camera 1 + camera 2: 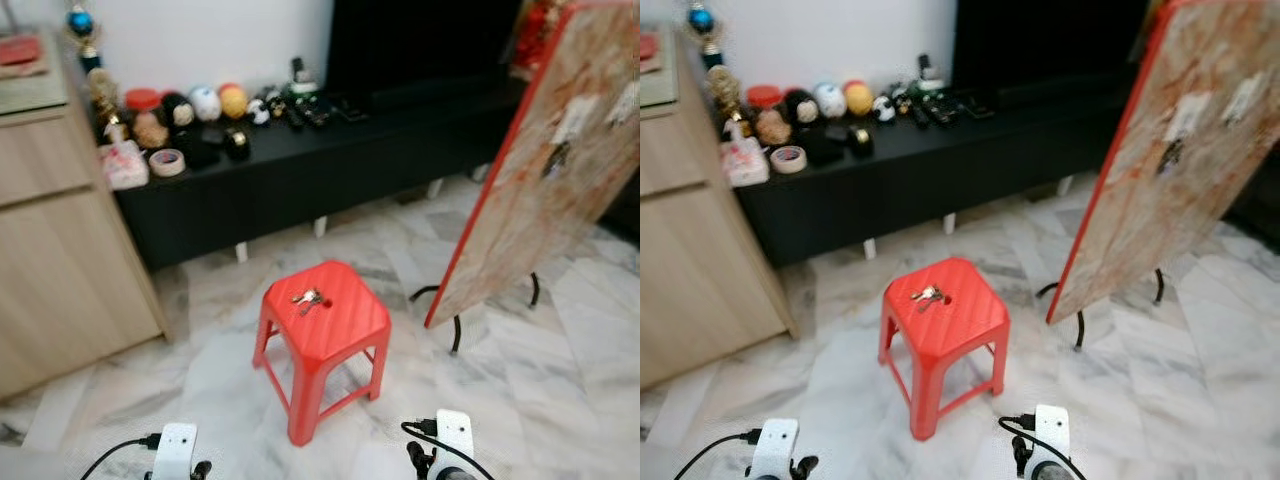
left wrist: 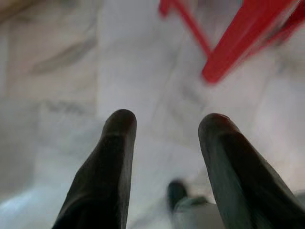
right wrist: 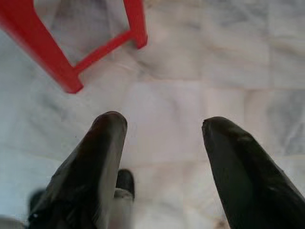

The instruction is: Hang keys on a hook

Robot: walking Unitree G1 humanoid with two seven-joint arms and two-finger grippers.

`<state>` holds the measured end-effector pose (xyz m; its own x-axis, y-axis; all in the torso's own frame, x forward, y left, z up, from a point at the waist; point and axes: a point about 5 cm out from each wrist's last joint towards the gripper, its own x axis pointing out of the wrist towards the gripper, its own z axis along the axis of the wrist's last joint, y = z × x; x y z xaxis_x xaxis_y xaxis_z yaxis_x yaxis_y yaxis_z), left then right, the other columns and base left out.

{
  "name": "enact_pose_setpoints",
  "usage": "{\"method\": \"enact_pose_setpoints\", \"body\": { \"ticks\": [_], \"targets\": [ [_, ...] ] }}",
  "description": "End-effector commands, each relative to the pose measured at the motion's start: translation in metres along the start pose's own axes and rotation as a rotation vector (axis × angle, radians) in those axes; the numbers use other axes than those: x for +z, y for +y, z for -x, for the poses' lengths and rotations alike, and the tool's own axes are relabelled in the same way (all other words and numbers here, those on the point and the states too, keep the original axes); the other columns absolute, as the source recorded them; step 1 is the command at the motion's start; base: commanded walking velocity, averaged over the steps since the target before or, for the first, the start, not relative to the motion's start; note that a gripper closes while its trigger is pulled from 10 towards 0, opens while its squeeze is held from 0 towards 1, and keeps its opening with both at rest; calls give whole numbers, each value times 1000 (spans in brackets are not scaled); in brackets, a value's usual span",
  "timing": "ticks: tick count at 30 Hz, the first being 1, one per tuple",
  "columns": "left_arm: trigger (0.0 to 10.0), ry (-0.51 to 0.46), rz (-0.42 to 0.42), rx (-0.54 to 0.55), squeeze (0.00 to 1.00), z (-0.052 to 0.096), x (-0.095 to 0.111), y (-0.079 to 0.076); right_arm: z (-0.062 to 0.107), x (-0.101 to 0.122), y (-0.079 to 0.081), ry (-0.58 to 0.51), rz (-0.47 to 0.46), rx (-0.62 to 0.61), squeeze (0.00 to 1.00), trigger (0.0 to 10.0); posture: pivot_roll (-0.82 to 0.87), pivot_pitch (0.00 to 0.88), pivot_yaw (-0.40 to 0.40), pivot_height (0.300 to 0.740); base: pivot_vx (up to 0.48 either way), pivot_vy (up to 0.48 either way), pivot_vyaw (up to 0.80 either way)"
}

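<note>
A small bunch of keys (image 1: 307,298) lies on the seat of a red plastic stool (image 1: 335,325) in the middle of the marble floor. Right of the stool a tall board (image 1: 560,160) with a red edge leans on a black stand; small things hang on its face, too blurred to name. Both arms hang low at the near edge, wrists at the bottom of the eye views. My left gripper (image 2: 167,121) is open above the floor, near a leg of the stool (image 2: 238,43). My right gripper (image 3: 164,124) is open too, with stool legs (image 3: 52,52) beyond it.
A long black low cabinet (image 1: 330,160) runs along the back wall, carrying balls, tape rolls and small items, with a dark TV above. A wooden cupboard (image 1: 60,260) stands at the left. Open marble floor (image 1: 560,380) lies around the stool.
</note>
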<state>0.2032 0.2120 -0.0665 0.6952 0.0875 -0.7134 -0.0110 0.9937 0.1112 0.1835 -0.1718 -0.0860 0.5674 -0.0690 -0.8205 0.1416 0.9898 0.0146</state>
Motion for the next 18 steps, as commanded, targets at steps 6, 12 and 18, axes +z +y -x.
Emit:
{"method": "enact_pose_setpoints", "body": {
  "ticks": [6,12,18],
  "targets": [
    [10000,43,-2,23,0,4,-13,10,-1,9,10,-24,7,31,0,10000,47,0,-93,737,283,0,0],
    [10000,43,-3,22,0,4,-13,9,-1,8,9,-26,-14,23,0,10000,47,0,-93,737,283,0,0],
    [10000,44,-6,22,0,4,-13,9,-1,7,10,-14,-14,24,0,10000,47,0,-92,737,285,0,-97]
  ]
}}
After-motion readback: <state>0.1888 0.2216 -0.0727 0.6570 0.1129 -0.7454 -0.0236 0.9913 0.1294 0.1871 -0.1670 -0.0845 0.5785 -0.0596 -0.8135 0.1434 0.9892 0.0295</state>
